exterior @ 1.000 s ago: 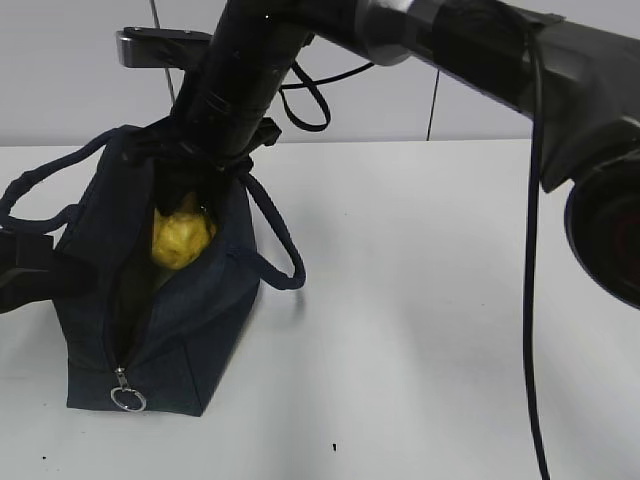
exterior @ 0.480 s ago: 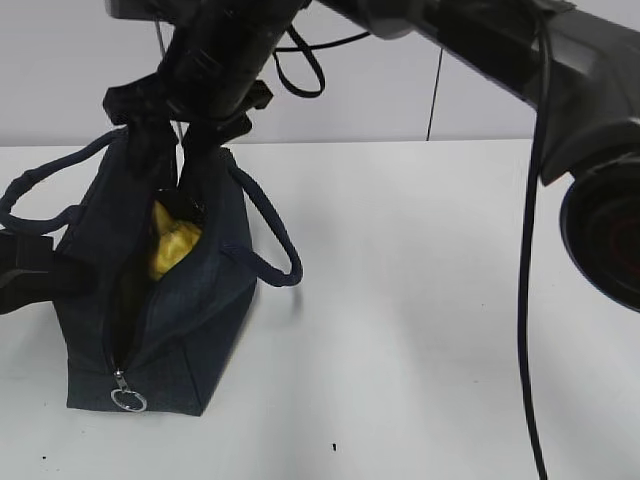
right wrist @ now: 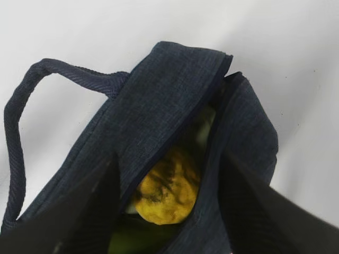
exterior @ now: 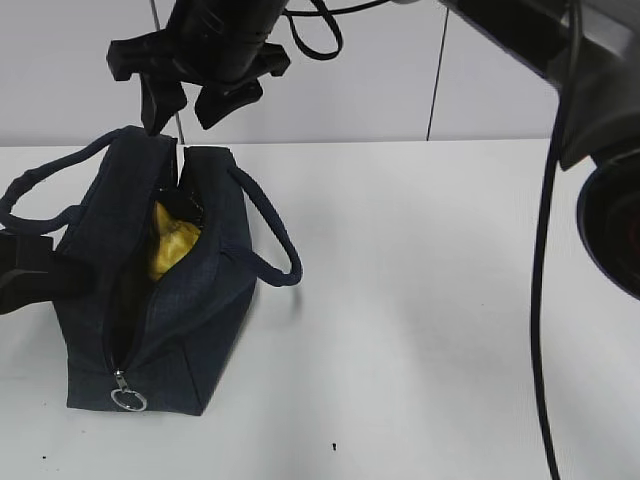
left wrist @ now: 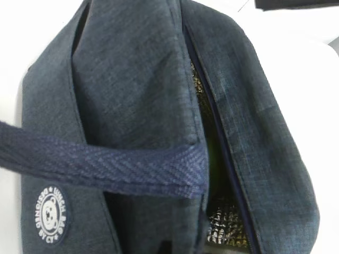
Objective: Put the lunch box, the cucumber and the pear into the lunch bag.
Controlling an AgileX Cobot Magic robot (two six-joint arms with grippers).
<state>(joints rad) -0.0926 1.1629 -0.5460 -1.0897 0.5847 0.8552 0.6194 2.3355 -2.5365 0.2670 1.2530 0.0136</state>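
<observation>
Navy fabric lunch bag [exterior: 150, 300] stands at left of the exterior frame on the white table [exterior: 430, 300], top zipper parted, metal ring pull [exterior: 127, 399] at its lower near end. Yellow pear [exterior: 172, 247] sits inside the opening; the right wrist view shows it with green beneath. Right gripper [exterior: 185, 98] hangs above the bag's far end at upper left, fingers apart, empty. Left gripper sits at the far left edge, fingers hidden; they are together.
</observation>
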